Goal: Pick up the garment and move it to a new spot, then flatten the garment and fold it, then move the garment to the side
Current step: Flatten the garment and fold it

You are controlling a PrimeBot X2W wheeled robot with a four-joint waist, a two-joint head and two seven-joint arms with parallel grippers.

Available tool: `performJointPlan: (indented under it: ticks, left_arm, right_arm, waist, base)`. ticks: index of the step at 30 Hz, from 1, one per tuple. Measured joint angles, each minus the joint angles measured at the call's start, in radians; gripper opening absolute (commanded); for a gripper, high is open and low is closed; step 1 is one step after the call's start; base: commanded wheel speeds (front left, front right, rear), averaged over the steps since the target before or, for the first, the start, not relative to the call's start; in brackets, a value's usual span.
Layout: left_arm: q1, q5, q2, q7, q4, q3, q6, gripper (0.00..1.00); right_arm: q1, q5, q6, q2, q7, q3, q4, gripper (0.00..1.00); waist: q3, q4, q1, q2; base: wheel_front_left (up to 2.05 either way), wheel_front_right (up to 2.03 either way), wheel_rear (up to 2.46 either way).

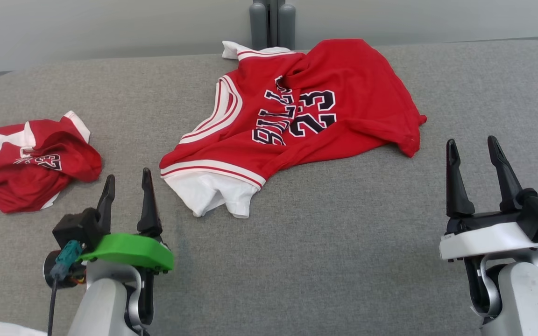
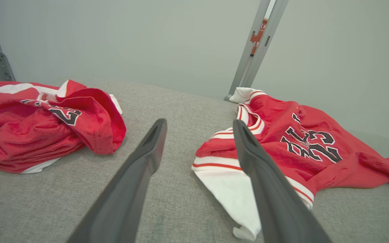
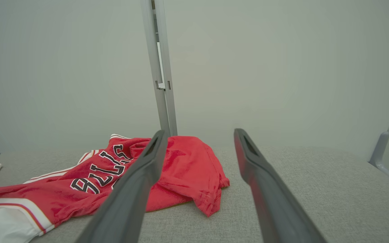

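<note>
Rumpled red jersey (image 1: pixel 297 116) numbered 23 at mid table (image 1: pixel 343 233), left gripper (image 1: pixel 128 175) near its white hem, jaws spread, right gripper (image 1: pixel 471 141) apart, jaws spread, second red jersey (image 1: pixel 31 163) crumpled far left

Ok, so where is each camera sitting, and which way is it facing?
Head view: on the head, looking forward and down at the grey padded surface; left end effector lower left, right end effector lower right.
Left wrist view: on the left wrist, facing along its own fingers, crumpled jersey left, Bulls 23 jersey right.
Right wrist view: on the right wrist, along its own fingers, toward the wall.
Both wrist views share the Bulls 23 jersey.
</note>
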Motion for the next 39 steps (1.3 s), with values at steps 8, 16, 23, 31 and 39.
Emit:
performJointPlan:
  ticks: [8,16,23,31,39]
  left_arm:
    - [0.148,0.049,-0.022,0.000,-0.119,0.032,-0.035,1.00]
    - [0.155,0.023,-0.024,0.000,-0.059,-0.099,-0.063,1.00]
    - [0.122,-0.018,-0.026,0.000,0.093,-0.207,-0.065,1.00]
    - [-0.006,-0.058,-0.026,0.015,0.245,-0.232,-0.033,1.00]
    - [-0.069,-0.067,-0.027,0.006,0.317,-0.210,-0.027,1.00]
  right_arm:
    - [0.034,-0.017,0.000,0.005,0.000,-0.007,-0.017,1.00]
    - [0.035,-0.018,0.000,0.006,0.000,0.006,-0.014,1.00]
    - [0.033,-0.019,0.000,0.007,0.000,0.020,-0.013,1.00]
    - [0.024,-0.031,0.000,0.007,0.000,0.006,-0.009,1.00]
    - [0.010,-0.036,0.000,0.007,0.000,-0.005,-0.003,1.00]
  waist:
    - [-0.032,0.036,0.0000,0.0000]
    - [-0.042,0.043,0.0000,0.0000]
    - [-0.030,0.012,0.0000,0.0000]
    - [0.010,-0.023,0.0000,0.0000]
    - [0.047,-0.058,0.0000,0.0000]
  base:
    - [0.00,0.00,0.00]
    - [0.00,0.00,0.00]
    - [0.00,0.00,0.00]
    - [0.00,0.00,0.00]
    - [0.00,0.00,0.00]
